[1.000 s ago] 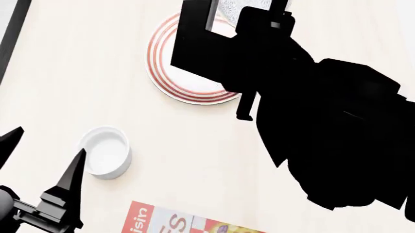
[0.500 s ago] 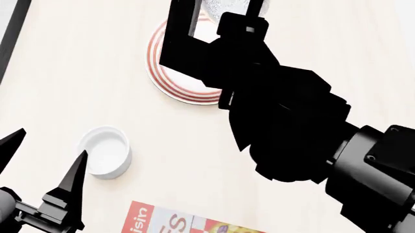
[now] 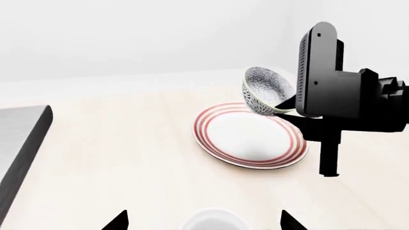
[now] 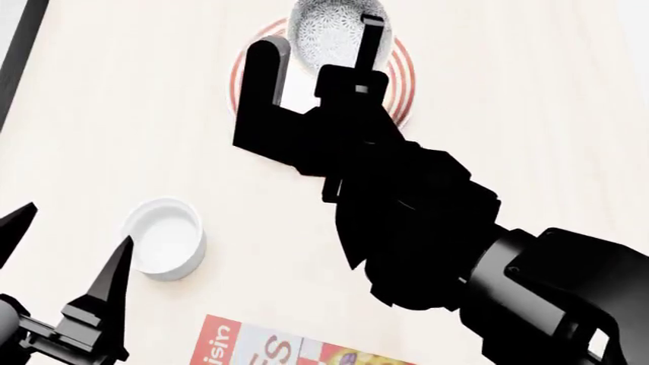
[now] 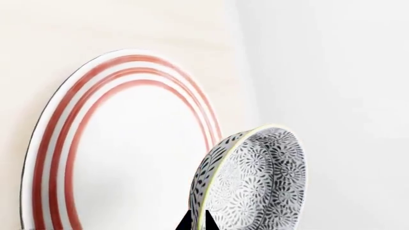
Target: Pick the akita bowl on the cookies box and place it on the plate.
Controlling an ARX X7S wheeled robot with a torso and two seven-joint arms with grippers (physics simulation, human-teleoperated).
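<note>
Bowl rim pinched by the right end effector (image 4: 322, 47): the round, deep speckled akita bowl (image 3: 267, 89) hangs tilted above the red-ringed white plate (image 3: 249, 135). Rigid, glazed, probably slippery and breakable; lower gently. Left end effector (image 4: 63, 243) gapes empty.

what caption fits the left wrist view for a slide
Right gripper holds the akita bowl tilted above the plate.

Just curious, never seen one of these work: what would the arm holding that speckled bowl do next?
Probably lower it. The right gripper holds the speckled grey-white akita bowl tilted above the red-ringed white plate, apparently not resting on it.
</note>
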